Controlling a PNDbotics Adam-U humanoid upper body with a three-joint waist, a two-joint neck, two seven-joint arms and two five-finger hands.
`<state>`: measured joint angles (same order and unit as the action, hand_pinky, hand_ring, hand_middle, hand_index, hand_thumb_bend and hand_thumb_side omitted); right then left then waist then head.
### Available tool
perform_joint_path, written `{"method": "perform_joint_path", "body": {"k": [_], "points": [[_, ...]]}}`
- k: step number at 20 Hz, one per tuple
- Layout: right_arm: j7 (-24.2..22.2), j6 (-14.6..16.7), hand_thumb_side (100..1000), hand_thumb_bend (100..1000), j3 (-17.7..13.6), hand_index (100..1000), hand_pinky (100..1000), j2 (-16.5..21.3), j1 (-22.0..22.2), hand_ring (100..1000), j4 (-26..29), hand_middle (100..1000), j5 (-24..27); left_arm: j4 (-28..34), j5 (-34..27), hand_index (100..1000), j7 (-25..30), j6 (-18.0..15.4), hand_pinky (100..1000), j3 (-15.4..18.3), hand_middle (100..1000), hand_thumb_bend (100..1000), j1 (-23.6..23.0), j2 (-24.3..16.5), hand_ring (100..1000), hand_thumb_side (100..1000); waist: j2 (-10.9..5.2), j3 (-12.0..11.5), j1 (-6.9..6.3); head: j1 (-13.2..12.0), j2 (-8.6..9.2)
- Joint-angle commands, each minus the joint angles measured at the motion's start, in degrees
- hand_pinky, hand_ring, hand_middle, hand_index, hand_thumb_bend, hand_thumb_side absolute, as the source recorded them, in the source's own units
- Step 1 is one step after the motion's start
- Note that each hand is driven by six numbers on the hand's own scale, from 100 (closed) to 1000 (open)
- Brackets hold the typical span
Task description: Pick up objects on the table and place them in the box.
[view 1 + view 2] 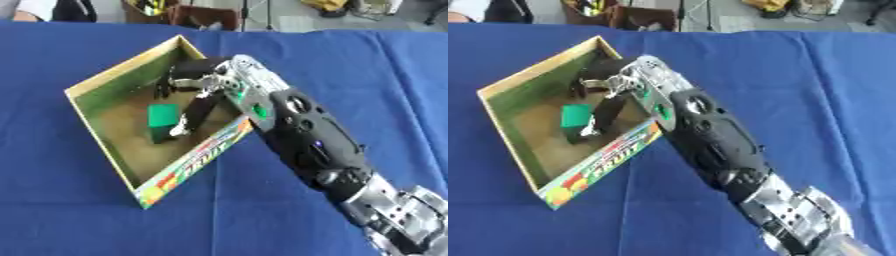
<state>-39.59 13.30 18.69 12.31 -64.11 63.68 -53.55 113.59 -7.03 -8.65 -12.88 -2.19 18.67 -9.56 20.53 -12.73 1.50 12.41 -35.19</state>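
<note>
Cardboard walls rose on every side of my right hand [194, 85], which reached over the near printed wall and down into the box [103, 80]. The box sat askew on the blue tablecloth [79, 200], one corner pointing away from me, so my arm came in across the lower right and crossed the rim at a slant.

A green block [162, 120] lay on the brown floor of the box, roughly in the middle. One dark finger [199, 111] stretched down just beside its right edge; whether it touched the block I could not tell. The other fingers were curled near the far wall, away from the block. I judged nothing was pinched between them, and the hand was spread.

My left hand was nowhere in sight.

With the block already inside, I took this for the end of a placing step. No other loose objects showed on the cloth.
</note>
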Motion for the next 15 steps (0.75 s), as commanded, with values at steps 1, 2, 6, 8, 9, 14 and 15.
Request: {"method": "perform_joint_path", "body": {"k": [1, 2, 6, 8, 9, 14, 15], "points": [[1.0, -1.0, 678, 758, -1.7, 884, 845, 2.3, -1.4, 831, 4.2, 764, 2.0, 1.0, 0.1, 833, 0.1, 0.0, 669, -0.1, 726, 100, 0.3, -0.9, 695, 1000, -1.14, 0.2, -0.44, -0.1, -0.07], [1.9, -1.4, 721, 749, -2.2, 876, 846, 2.9, -1.5, 826, 5.6, 754, 3.1, 1.0, 0.1, 833, 0.1, 0.0, 669, 0.0, 726, 100, 0.2, -0.9, 695, 1000, -1.15, 0.4, -0.46, -0.2, -0.14], [7.0, -3.4, 882, 681, -4.9, 855, 848, 6.2, -1.7, 808, 13.4, 726, 9.8, 1.0, 0.2, 833, 0.0, 0.2, 669, 0.0, 726, 100, -0.1, -0.9, 695, 1000, -1.16, 0.9, -0.46, -0.9, -0.19], [8.8, -5.2, 888, 678, -5.6, 854, 848, 7.7, -1.5, 808, 16.9, 725, 13.2, 1.0, 0.3, 833, 0.0, 0.2, 669, 0.0, 726, 100, -0.1, -0.9, 695, 1000, -1.16, 1.0, -0.42, -1.1, -0.22], [10.1, -6.2, 971, 606, -6.4, 845, 845, 8.6, -1.6, 798, 18.9, 708, 14.9, 1.0, 0.3, 833, -0.1, 0.3, 669, 0.1, 726, 100, -0.2, -0.9, 695, 1000, -1.2, 1.2, -0.48, -1.3, -0.22], [16.0, -11.3, 1000, 521, -9.5, 819, 842, 14.3, 0.4, 791, 29.7, 696, 22.5, 1.0, 0.6, 833, -0.2, 0.6, 668, 0.3, 726, 100, -0.6, -1.0, 695, 1000, -1.33, 2.1, -0.7, -2.4, -0.38], [16.8, -12.1, 1000, 511, -10.0, 814, 840, 15.4, 1.2, 790, 31.7, 694, 24.0, 1.0, 0.7, 833, -0.2, 0.7, 668, 0.3, 726, 100, -0.7, -1.0, 695, 1000, -1.34, 2.3, -0.76, -2.5, -0.38]]}}
